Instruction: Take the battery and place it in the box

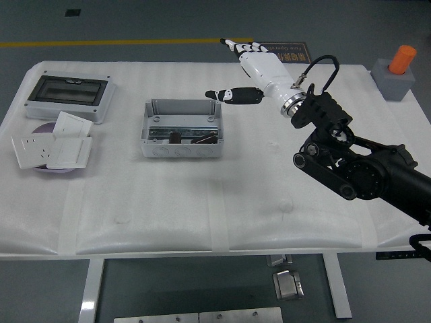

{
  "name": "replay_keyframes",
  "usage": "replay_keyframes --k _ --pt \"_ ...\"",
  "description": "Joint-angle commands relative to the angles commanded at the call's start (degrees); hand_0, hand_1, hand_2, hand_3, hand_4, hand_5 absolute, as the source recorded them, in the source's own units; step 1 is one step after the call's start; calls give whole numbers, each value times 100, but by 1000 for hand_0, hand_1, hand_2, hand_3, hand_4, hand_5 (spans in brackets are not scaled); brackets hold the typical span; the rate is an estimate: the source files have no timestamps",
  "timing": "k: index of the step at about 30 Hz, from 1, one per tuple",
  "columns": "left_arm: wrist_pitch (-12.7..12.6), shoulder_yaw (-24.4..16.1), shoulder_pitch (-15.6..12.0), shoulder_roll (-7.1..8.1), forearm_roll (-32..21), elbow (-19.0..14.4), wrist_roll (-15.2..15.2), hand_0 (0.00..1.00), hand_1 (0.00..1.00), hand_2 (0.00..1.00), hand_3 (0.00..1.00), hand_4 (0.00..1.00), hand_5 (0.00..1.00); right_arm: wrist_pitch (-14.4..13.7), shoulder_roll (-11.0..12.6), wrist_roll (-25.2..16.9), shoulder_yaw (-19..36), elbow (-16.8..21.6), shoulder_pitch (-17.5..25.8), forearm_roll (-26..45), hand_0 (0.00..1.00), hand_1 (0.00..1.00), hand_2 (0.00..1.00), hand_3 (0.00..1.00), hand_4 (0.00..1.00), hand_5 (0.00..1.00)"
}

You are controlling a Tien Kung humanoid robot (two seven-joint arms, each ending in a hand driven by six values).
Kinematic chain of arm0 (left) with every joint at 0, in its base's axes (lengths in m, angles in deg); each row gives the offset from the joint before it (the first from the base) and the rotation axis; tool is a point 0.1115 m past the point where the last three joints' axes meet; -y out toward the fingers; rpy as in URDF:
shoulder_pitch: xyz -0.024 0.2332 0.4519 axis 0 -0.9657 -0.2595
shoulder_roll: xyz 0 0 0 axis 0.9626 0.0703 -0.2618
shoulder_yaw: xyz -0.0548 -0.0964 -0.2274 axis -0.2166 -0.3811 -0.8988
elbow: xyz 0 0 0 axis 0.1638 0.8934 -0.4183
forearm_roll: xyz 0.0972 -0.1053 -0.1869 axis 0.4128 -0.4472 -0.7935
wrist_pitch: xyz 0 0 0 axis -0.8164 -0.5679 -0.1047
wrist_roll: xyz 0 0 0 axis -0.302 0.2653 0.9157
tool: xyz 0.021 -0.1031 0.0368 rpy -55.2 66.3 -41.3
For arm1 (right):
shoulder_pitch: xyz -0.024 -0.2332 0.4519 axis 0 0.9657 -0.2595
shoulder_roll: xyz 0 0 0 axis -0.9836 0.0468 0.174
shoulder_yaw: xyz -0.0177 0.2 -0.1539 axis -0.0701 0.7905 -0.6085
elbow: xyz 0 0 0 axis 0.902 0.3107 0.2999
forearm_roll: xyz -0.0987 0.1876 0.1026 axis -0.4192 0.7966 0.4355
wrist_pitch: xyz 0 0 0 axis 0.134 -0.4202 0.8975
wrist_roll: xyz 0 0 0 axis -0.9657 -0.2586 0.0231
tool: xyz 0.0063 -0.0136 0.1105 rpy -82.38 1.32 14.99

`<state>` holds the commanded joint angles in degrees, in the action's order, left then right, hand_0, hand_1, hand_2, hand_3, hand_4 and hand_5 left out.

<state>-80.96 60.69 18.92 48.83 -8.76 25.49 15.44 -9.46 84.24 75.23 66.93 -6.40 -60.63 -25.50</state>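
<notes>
The grey open box [180, 128] stands on the white table left of centre. The dark cylindrical battery [204, 140] lies inside it, near the right end. My right hand [244, 66], white with black fingertips, is raised above the table to the right of the box, fingers spread, thumb pointing left, holding nothing. My left arm does not show.
A grey enclosure with a dark window [67, 97] sits at the far left. White socket plates [50, 149] lie on a purple disc at the left edge. A grey block with an orange cylinder [397, 73] stands at the far right corner.
</notes>
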Motion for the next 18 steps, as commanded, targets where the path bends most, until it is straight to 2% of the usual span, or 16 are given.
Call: replay_keyframes --k 2,6,7,13,14,18 --pt "-3 25 -39 -8 -39 5 -7 594 617 436 609 454 532 -1 145 30 236 137 171 -48 998 923 906 998 998 772" --pt "-19 96 -128 -27 -149 12 -5 594 617 436 609 454 532 -9 367 55 758 261 597 -74 998 923 906 998 998 772" --pt "-24 112 -150 -32 -177 15 -4 595 617 436 610 452 529 -23 397 56 889 274 708 -86 985 810 789 899 998 748" --pt "-47 229 -235 -65 -362 17 7 595 617 436 610 452 529 -131 493 10 1537 350 1277 -102 985 810 789 899 998 748" --pt "-51 254 -246 -71 -397 16 11 594 616 436 610 453 527 -154 515 -3 1604 382 1383 -86 948 709 691 799 998 698" --pt "-55 294 -274 -74 -455 15 12 594 616 436 610 453 527 -221 576 -38 1702 509 1729 -33 948 709 691 799 998 698"
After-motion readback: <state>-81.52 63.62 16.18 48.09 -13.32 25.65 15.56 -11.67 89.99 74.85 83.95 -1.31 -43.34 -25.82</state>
